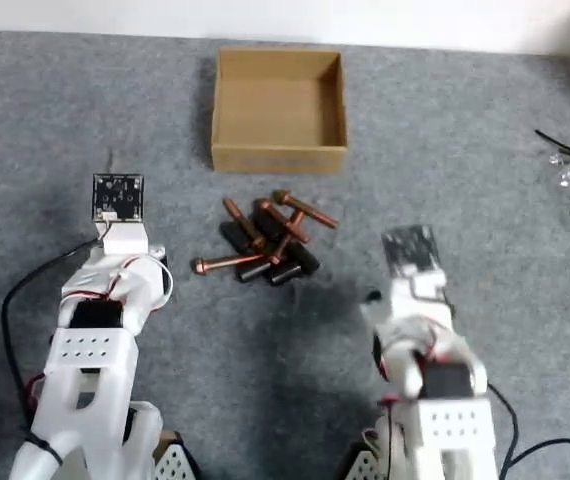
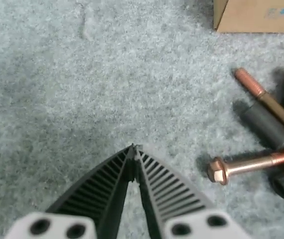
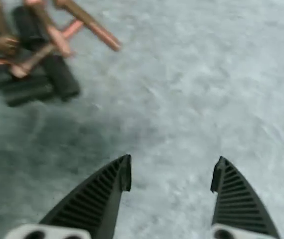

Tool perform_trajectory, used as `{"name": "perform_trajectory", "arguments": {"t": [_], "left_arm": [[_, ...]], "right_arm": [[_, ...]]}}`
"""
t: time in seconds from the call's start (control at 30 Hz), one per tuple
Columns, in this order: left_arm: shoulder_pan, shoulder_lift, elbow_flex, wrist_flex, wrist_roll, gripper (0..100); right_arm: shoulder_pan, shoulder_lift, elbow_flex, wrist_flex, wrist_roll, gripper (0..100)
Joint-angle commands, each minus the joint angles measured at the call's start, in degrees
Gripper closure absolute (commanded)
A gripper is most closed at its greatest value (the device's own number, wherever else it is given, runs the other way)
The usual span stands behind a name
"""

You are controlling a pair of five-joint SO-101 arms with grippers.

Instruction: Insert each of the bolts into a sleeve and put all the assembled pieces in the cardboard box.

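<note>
Just in front of the cardboard box (image 1: 278,158), copper bolts (image 1: 305,210) and black sleeves (image 1: 303,258) lie in one loose heap on the grey carpet (image 1: 465,150). Farther from the box, the left gripper (image 2: 133,148) has its fingers pressed together, and the right gripper (image 3: 172,172) has its fingers spread, holding nothing.

Grey carpet (image 1: 465,130), white wall (image 1: 265,14) behind
</note>
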Motion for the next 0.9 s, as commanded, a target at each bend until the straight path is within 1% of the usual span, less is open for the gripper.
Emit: {"name": "perform_trajectory", "arguments": {"t": [0.0,0.17,0.27,0.37,0.5,0.6,0.77,0.87], "left_arm": [[0.2,0.1,0.0,-2.2,0.4,99],[0.2,0.1,0.0,-2.5,0.4,99],[0.2,0.1,0.0,-2.5,0.4,99],[0.2,0.1,0.0,-2.5,0.4,99],[0.2,0.1,0.0,-2.5,0.4,99],[0.2,0.1,0.0,-2.5,0.4,99],[0.1,0.1,-0.1,-2.5,0.4,99],[0.1,0.1,-0.1,-2.5,0.4,99]], "right_arm": [[-5.8,22.3,-16.1,-2.7,-3.1,75.4],[-11.5,44.3,-34.4,-2.6,-4.1,75.4],[-14.1,52.9,-42.5,-2.6,-4.1,75.4],[-16.5,58.3,-47.9,-2.7,-4.0,75.4],[-18.0,63.2,-52.7,-3.0,-3.9,75.4],[-18.5,66.0,-55.3,-5.2,-3.8,75.4],[-18.9,70.8,-55.7,-10.7,-3.8,75.4],[-18.9,73.8,-56.3,-11.5,-3.8,75.4]]}}
